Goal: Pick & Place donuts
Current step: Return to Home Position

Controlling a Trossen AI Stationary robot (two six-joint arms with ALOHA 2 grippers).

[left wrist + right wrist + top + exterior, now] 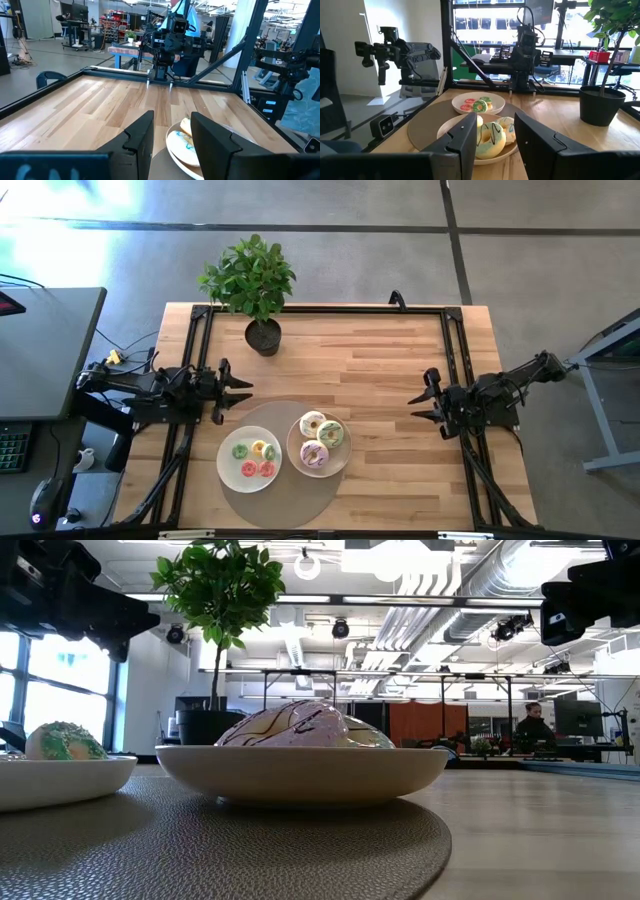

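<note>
Nearest, on the round mat [290, 498]: two white plates just beside each other. On the left plate [222, 465], the small donuts [254, 460] in green, yellow and red-pink, one green one leaning on the yellow, bunched toward the middle. On the right plate [343, 464], three larger ones crowded together for want of room: cream donut [312, 423], green donut [331, 433], pink donut [314, 454]. Sorted by size, apparently, with no donut loose on the surface [380, 360], so placing seemingly finished.

Farther back, flanking the mat: left hand [243, 397] and right hand [414, 408], each well apart from the plates, fingers spread moderately wide, holding nothing, pointed inward. Probably parked clear to avoid disturbing the plates.

Farthest: a potted plant [252, 275] at the back edge, out of the way.
</note>
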